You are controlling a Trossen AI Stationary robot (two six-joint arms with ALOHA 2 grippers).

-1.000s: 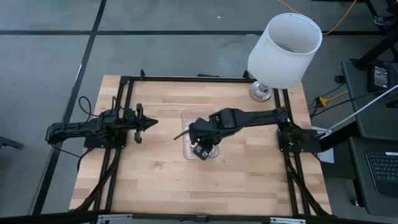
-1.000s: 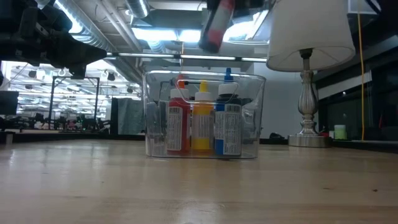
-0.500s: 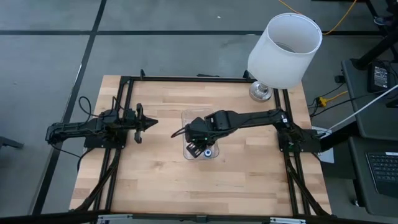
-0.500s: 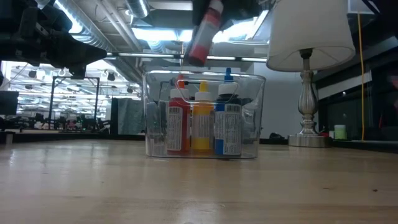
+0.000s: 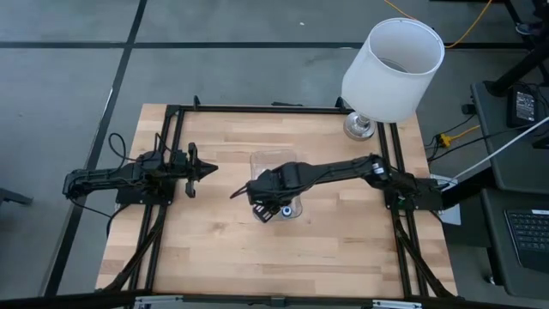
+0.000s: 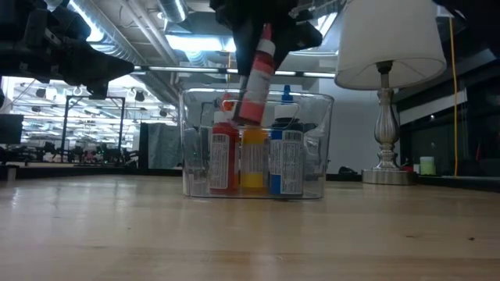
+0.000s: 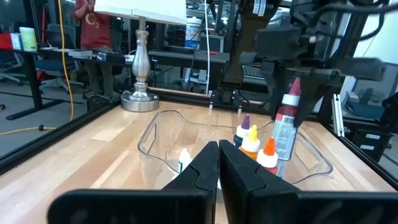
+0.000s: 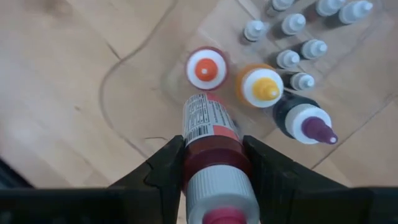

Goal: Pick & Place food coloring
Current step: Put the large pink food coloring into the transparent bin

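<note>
Your right gripper (image 8: 211,171) had its fingers (image 8: 165,168) clamped on a red food coloring bottle (image 6: 256,74), held over the clear tray (image 5: 260,160) near the middle of the bench (image 5: 343,249). The bottle hung tilted, cap uppermost, its base pointing down toward the tray's near-left corner. Its long axis leaned off vertical, so you would likely have had to straighten it before lowering.

The slot it pointed at lay just beside the orange-capped bottle (image 8: 206,68) standing in the tray, with a yellow-capped one (image 8: 261,86) and a purple-tipped one (image 8: 309,124) in the same row. Smaller whitish bottles (image 8: 289,59) stood farther back in the tray.

The right wrist view showed you that row from above and where the base pointed. The low view showed what it could not: the base had already dipped below the tray's rim line, though whether it hung inside the wall or in front of it could not be told there. The high view hid the bottle under the arm.

Your left gripper (image 5: 204,169) waited well apart at the bench's left side, fingers (image 7: 196,171) pressed together and empty.
</note>
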